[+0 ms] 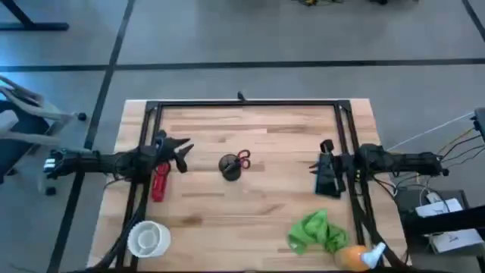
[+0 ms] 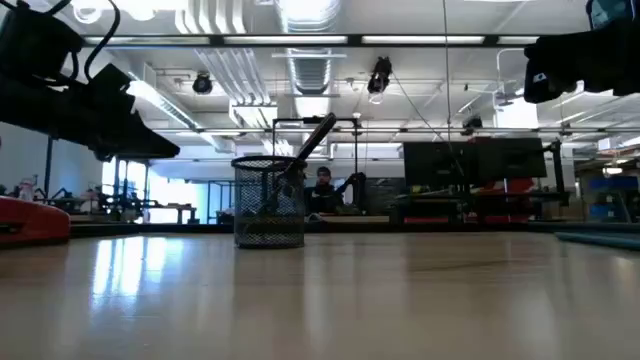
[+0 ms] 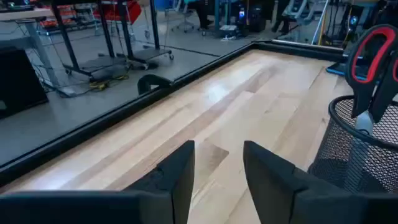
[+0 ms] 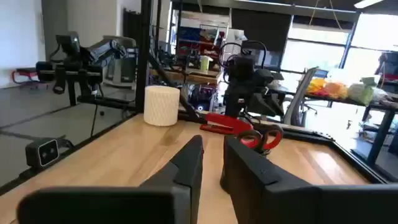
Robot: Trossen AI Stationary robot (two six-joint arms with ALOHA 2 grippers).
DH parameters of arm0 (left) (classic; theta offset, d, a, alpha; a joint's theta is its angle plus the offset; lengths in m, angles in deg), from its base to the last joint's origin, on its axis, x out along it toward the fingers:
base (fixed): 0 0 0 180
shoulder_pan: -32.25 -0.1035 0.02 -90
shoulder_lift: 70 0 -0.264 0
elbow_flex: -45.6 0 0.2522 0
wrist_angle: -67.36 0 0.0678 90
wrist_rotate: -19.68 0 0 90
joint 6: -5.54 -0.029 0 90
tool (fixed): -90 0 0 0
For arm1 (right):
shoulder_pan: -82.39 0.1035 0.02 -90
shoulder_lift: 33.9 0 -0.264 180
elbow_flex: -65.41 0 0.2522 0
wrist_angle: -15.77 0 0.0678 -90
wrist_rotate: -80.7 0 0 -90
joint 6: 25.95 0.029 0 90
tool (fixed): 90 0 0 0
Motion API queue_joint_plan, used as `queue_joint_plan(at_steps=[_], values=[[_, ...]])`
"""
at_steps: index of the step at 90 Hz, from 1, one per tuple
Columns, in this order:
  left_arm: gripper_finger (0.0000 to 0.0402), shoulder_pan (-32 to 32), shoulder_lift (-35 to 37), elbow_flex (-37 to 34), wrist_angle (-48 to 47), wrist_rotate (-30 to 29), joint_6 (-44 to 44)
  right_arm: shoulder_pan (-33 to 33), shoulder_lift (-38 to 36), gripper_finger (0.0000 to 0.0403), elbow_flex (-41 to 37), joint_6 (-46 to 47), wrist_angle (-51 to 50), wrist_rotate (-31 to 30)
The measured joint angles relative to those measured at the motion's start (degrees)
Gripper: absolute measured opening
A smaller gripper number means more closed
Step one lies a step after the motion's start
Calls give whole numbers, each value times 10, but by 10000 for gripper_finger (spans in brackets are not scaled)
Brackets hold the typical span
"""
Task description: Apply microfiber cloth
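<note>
Nothing is started: the microfiber cloth (image 1: pixel 315 231) lies untouched at the worktop's (image 1: pixel 250 201) near right. The left tool (image 1: pixel 182 150) and right tool (image 1: pixel 326 182) both hover parted and empty.

The cloth (image 1: pixel 316 231) is a bright lime-green rag, crumpled in a loose heap with messy folds, sitting flat on the table near its front right corner, nothing gripping it.

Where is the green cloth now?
In the high view, the microfiber cloth lies near the table's front right corner, beside the orange spray bottle.
</note>
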Motion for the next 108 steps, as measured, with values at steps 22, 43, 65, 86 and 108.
queue_joint_plan(at_steps=[22, 43, 65, 86, 108], values=[[120, 0, 0, 0, 0, 0, 0, 0, 0, 39, 0, 0, 0, 0], [120, 0, 0, 0, 0, 0, 0, 0, 0, 52, 0, 0, 0, 0], [120, 0, 0, 0, 0, 0, 0, 0, 0, 67, 0, 0, 0, 0], [120, 0, 0, 0, 0, 0, 0, 0, 0, 76, 0, 0, 0, 0], [120, 0, 0, 0, 0, 0, 0, 0, 0, 74, 0, 0, 0, 0]])
